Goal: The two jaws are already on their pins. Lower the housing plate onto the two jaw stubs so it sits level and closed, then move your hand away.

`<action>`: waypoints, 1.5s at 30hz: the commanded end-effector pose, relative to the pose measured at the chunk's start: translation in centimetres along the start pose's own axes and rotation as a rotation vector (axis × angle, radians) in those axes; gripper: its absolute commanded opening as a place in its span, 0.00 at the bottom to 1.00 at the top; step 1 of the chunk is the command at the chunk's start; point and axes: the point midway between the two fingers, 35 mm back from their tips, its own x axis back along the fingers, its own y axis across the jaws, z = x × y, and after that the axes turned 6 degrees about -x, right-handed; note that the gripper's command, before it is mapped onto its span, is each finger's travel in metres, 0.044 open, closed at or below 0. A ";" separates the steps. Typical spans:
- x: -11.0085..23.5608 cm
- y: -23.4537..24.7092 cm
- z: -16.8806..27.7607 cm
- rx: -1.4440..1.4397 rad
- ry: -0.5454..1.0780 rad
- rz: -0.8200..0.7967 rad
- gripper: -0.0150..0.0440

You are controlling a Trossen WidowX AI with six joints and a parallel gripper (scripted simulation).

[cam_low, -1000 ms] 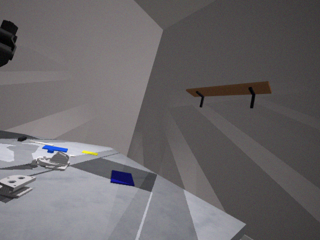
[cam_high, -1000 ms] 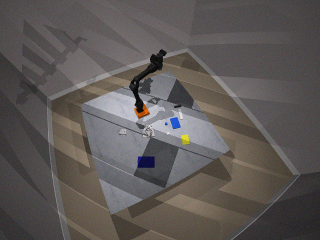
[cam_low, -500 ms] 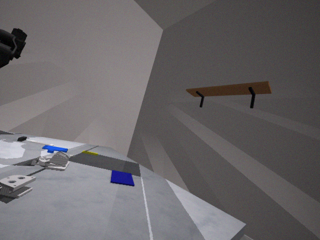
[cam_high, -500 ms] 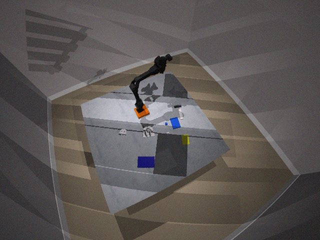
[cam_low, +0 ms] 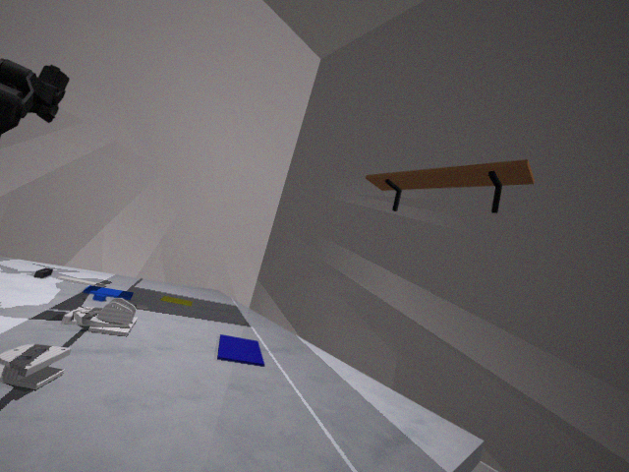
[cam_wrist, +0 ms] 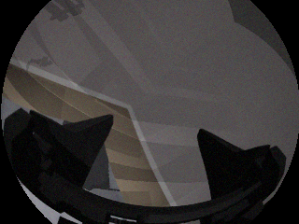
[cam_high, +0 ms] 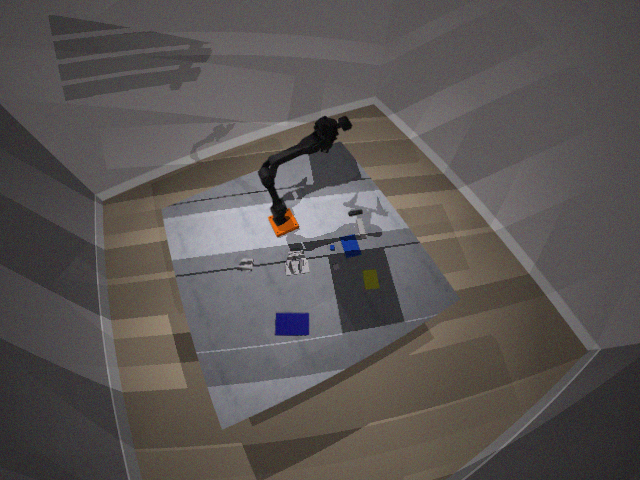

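The white jaw assembly (cam_high: 297, 265) (cam_low: 117, 316) stands on the table, with a curved upright part showing in the exterior view. A separate pale two-layered part (cam_high: 246, 264) (cam_low: 37, 355), which looks like the housing plate, lies apart to its left; it shows hole-like marks on top and a gap between its layers. Whether each jaw is seated on its pin is too small to tell. My gripper (cam_high: 344, 122) (cam_low: 52, 93) (cam_wrist: 157, 127) is open and empty, raised high and far from both parts. The wrist view shows only its spread fingers against walls, floor and a table corner.
The arm rises from an orange base (cam_high: 276, 227). Right of the assembly are a blue block (cam_high: 351, 245) (cam_low: 108, 292), a small blue cube (cam_high: 332, 247) and a yellow pad (cam_high: 371, 279) (cam_low: 176, 300). A dark blue pad (cam_high: 292, 323) (cam_low: 241, 349) lies nearer. A brown shelf (cam_low: 452, 176) is on the wall.
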 end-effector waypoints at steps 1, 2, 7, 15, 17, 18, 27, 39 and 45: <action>1.3 -0.3 -0.1 -0.006 0.023 0.043 1.00; 1.6 -0.4 0.1 -0.015 0.030 0.051 1.00; 2.7 -1.2 1.0 -0.072 0.063 0.094 1.00; 4.5 -2.5 2.8 -0.180 0.108 0.161 1.00; 4.9 -2.9 3.3 -0.212 0.120 0.179 1.00; 5.1 -3.1 3.6 -0.228 0.127 0.188 1.00; 7.3 -4.6 6.0 -0.375 0.178 0.277 1.00; 10.6 -6.4 9.3 -0.570 0.239 0.417 1.00; 12.5 -7.1 10.9 -0.666 0.262 0.491 1.00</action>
